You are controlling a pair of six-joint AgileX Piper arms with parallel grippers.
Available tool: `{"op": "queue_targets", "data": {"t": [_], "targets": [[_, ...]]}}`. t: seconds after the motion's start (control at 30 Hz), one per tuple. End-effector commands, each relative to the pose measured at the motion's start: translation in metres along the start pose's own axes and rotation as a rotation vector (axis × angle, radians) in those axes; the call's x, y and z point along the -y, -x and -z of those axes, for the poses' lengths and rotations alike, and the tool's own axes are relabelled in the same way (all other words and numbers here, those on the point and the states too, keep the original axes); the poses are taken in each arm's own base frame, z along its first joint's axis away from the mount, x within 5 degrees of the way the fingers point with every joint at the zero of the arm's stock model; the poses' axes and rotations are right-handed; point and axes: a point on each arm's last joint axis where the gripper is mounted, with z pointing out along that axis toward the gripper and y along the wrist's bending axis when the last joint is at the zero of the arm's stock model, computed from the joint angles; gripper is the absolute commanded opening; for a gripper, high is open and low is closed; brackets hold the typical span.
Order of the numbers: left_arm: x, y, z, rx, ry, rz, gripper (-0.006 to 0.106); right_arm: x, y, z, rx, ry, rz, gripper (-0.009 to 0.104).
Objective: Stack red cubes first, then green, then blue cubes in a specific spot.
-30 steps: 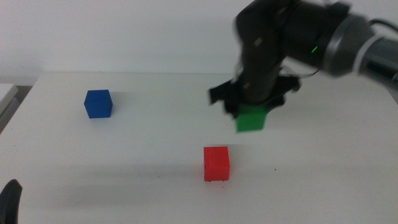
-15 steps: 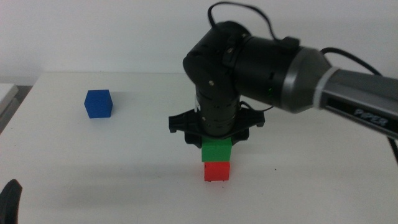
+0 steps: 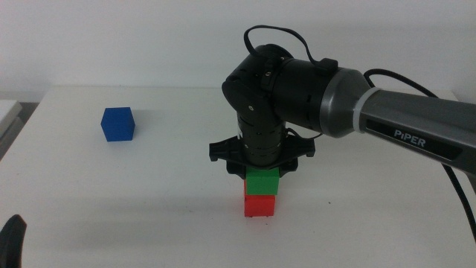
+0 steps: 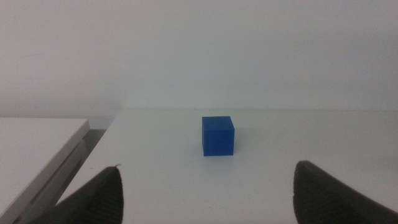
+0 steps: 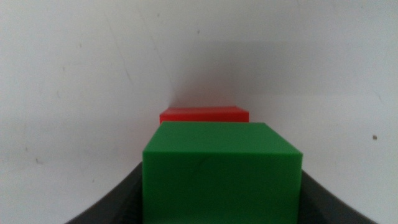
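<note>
Your right claw (image 3: 261, 173) grips the green cube (image 3: 262, 181) just above the red cube (image 3: 259, 205) at table centre, while the blue cube (image 3: 117, 123) waits at ten o'clock before your open left claw (image 4: 205, 186).

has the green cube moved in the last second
Yes. The green cube, held by the right gripper, came down and toward the camera, from beside the red cube to just above it.
</note>
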Motion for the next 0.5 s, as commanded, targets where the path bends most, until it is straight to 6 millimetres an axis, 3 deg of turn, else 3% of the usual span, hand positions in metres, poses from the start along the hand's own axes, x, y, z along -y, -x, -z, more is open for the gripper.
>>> {"op": "queue_targets", "data": {"t": [0.0,0.47], "targets": [[0.0001,0.0014,0.0003,0.015,-0.001,0.012,0.094,0.0047,0.0056,-0.0012,0.02,-0.001,-0.011,0.003],[0.0001,0.0014,0.0003,0.015,-0.001,0.012,0.094,0.0068,0.011,-0.0024,0.04,0.018,-0.019,0.003]]}}
